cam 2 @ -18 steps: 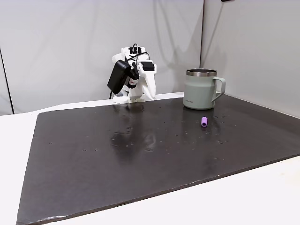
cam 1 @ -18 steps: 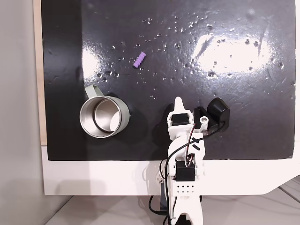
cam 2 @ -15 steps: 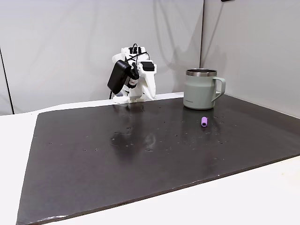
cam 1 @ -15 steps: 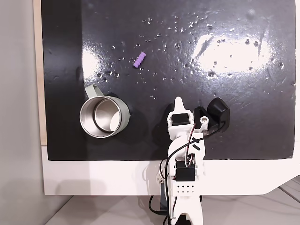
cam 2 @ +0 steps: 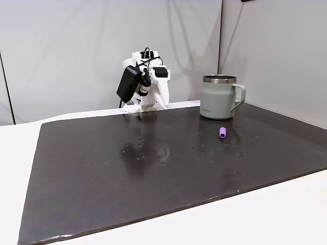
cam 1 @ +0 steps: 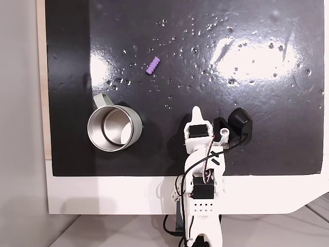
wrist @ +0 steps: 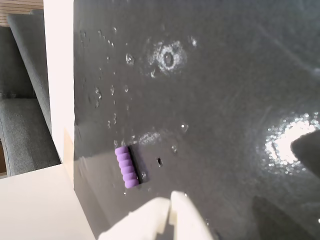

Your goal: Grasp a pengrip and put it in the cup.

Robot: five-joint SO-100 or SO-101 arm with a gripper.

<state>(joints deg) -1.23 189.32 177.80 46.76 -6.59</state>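
Pengrip [cam 1: 153,66]: lilac ribbed tube, lies flat on black mat [cam 1: 267,103], apart from cup [cam 1: 114,128], free to approach from above.
Cup: steel mug, upright, mouth open, handle toward pengrip.
Gripper [wrist: 170,205]: we see white fingertips touching, empty, arm folded at mat edge, well apart from pengrip.
We judge reach not yet begun.

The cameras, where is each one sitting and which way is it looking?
A fixed view: sits up high, looks straight down on the black mat; the folded arm shows at the bottom.
A fixed view: stands low across the table and faces the arm by the wall.
Wrist view: rides on the arm and looks down at the mat; the white fingers poke in at the bottom, closed.
Both fixed views share the cup; all three show the pengrip.
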